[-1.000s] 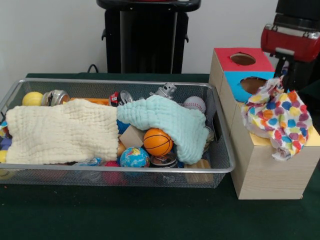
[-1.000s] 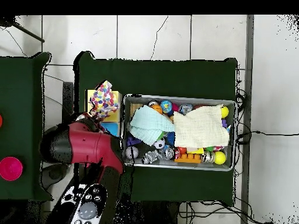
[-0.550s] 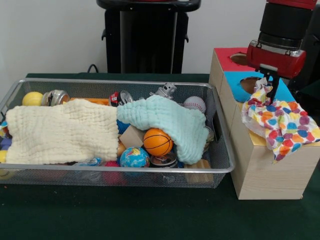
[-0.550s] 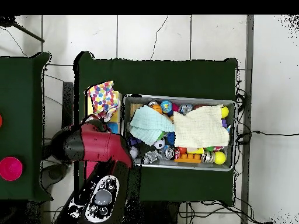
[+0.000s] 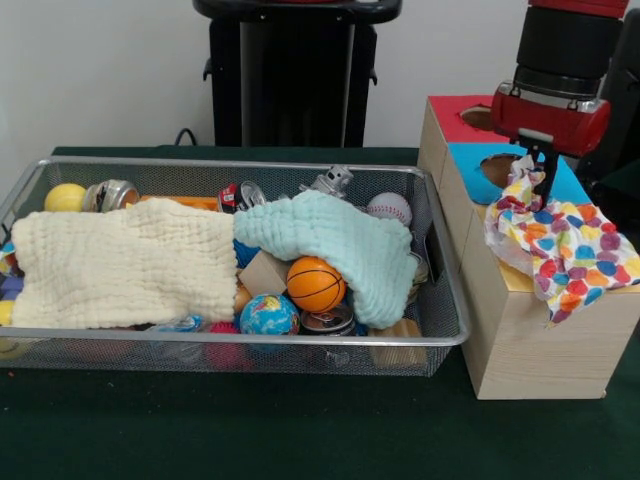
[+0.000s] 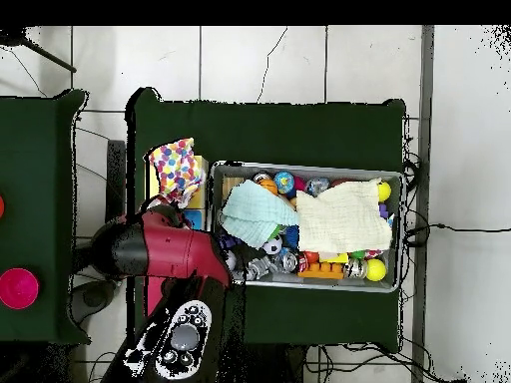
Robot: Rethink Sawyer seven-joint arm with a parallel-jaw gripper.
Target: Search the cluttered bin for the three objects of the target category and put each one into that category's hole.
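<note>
A multicoloured polka-dot cloth (image 5: pixel 565 245) is draped over the yellow end of the wooden sorting box (image 5: pixel 520 340), and it also shows in the overhead view as the polka-dot cloth (image 6: pixel 175 168). One bunched corner rises toward my gripper (image 5: pixel 545 175), which hangs over the blue section by the blue hole (image 5: pixel 503 168). The red hole (image 5: pixel 485 118) lies behind. Inside the wire bin (image 5: pixel 250 338) a cream cloth (image 5: pixel 120 265) and a mint cloth (image 5: pixel 330 240) cover much of the clutter. In the overhead view the red arm (image 6: pixel 160 249) hides the gripper.
Showing in the bin are a basketball (image 5: pixel 315 283), a globe ball (image 5: pixel 268 315), a baseball (image 5: pixel 389 208), a yellow ball (image 5: pixel 65 197), cans (image 5: pixel 115 193), a wood block (image 5: pixel 262 272) and a small robot toy (image 5: pixel 330 181). The sorting box stands close against the bin's right end.
Since a second ago the arm has swung left to above the blue section, and the polka-dot cloth has sunk onto the yellow box top. Hardly anything moved in the last half second.
</note>
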